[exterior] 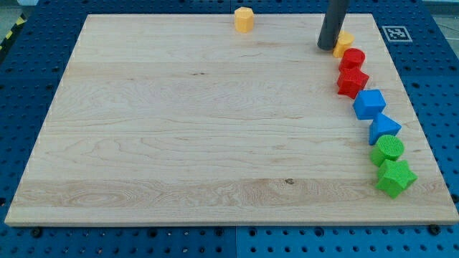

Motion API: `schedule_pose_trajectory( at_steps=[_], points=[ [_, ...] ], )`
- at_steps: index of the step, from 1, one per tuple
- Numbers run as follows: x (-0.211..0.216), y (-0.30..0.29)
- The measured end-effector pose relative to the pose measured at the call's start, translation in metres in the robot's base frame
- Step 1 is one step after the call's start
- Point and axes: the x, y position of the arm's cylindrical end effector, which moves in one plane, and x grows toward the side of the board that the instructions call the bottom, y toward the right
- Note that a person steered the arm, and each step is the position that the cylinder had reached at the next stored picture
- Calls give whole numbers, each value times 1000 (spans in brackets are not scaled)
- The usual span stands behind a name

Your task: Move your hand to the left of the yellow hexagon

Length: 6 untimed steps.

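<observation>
Though planted on the wooden board (179, 136) with my tip (326, 47) down near the top right corner, stands well apart from the yellow hexagon (244, 19), off to its right in the view. Ends in a plain dark rod (334, 21): no jaws to spread or press together, nothing pinched.

Sits alone, that yellow hexagon, hard against the board's top edge, a little right of the middle. Open wood between it and my tip, with no block in the way.

Presses close on the left side of a second yellow block (346, 41), touching or just short of it; cannot tell which, since the rod covers part of that block and hides its shape.

Running down from there along the board's right side, in a loose curved line:
- red cylinder (352, 57), just below the second yellow block
- red star (352, 82), touching or nearly touching the red cylinder
- blue cube (369, 104), below and slightly right
- blue triangle (384, 127), close under the cube
- green cylinder (388, 148), tucked against the triangle
- green star (396, 178), last, near the bottom right corner

On the blue table just right of the board's top right corner, a black-and-white marker (393, 33). Around the board on every side, a blue perforated table (21, 107).
</observation>
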Motion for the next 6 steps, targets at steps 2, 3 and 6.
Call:
schedule_pose_trajectory(
  at_steps=[2, 3, 6],
  points=[
    [0, -39],
    [-2, -86],
    [-55, -224]
  ],
)
